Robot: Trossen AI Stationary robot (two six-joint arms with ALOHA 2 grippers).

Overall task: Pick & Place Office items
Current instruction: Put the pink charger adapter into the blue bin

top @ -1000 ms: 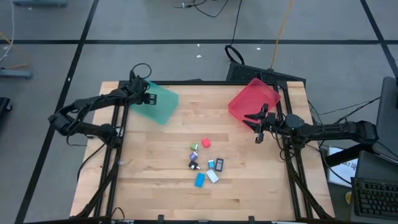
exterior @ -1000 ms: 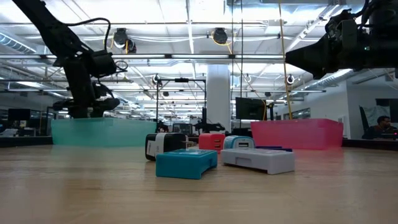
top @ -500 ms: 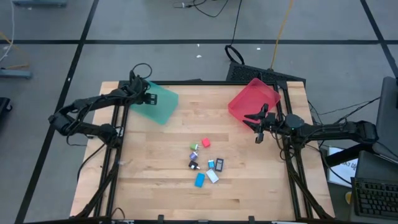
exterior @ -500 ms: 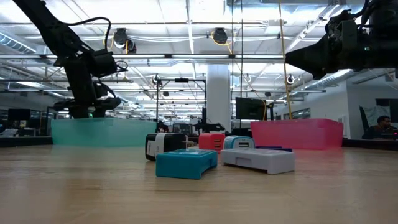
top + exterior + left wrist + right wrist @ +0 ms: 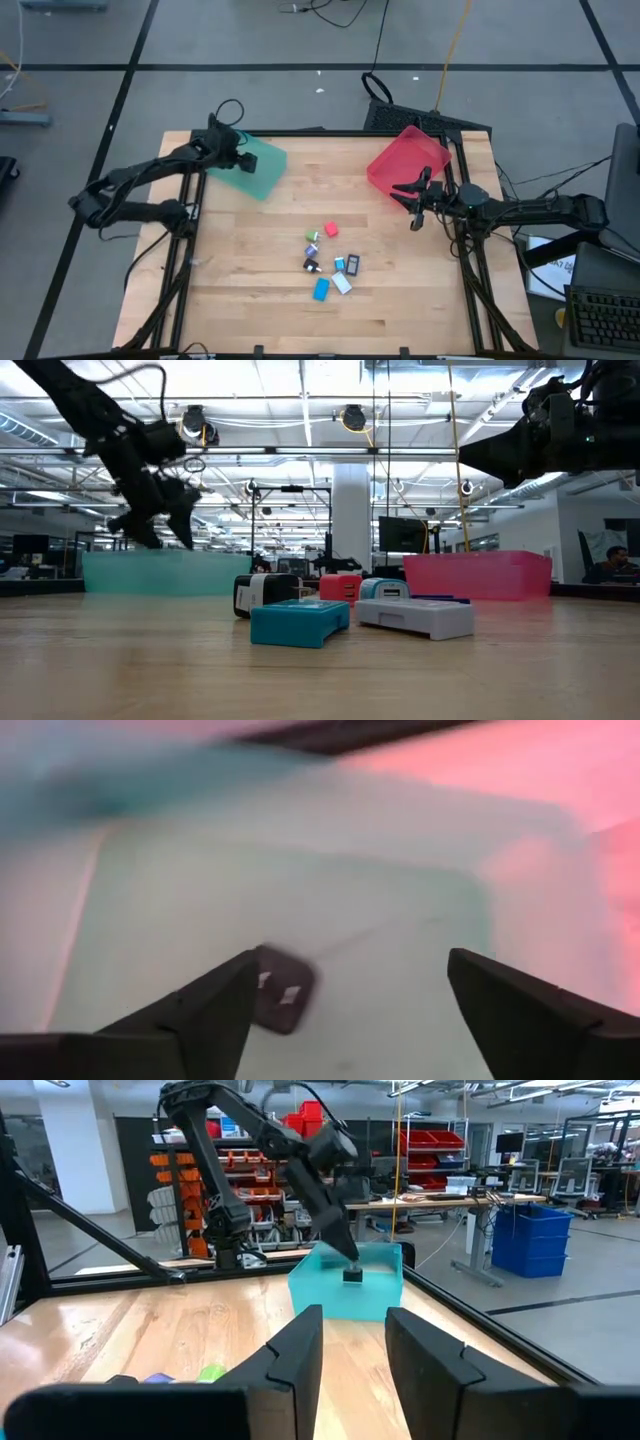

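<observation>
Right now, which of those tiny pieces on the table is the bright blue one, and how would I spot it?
Start at the wooden table and find the cluster of small pieces in its middle. The bright blue block lies at the cluster's near edge, farthest from the red tray, beside a white piece. It is the only plain bright blue one.

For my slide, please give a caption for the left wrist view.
Open left gripper above the teal tray, where one dark item lies.

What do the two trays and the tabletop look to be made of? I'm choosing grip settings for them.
Teal tray: probably thin translucent plastic, since its floor shows pale and see-through in the left wrist view.
Red tray: likely the same kind of translucent plastic; in the low view its wall looks finely ribbed or meshed.
Table: apparently light wood planks with visible grain and seams, in a smooth, slightly glossy finish.
</observation>
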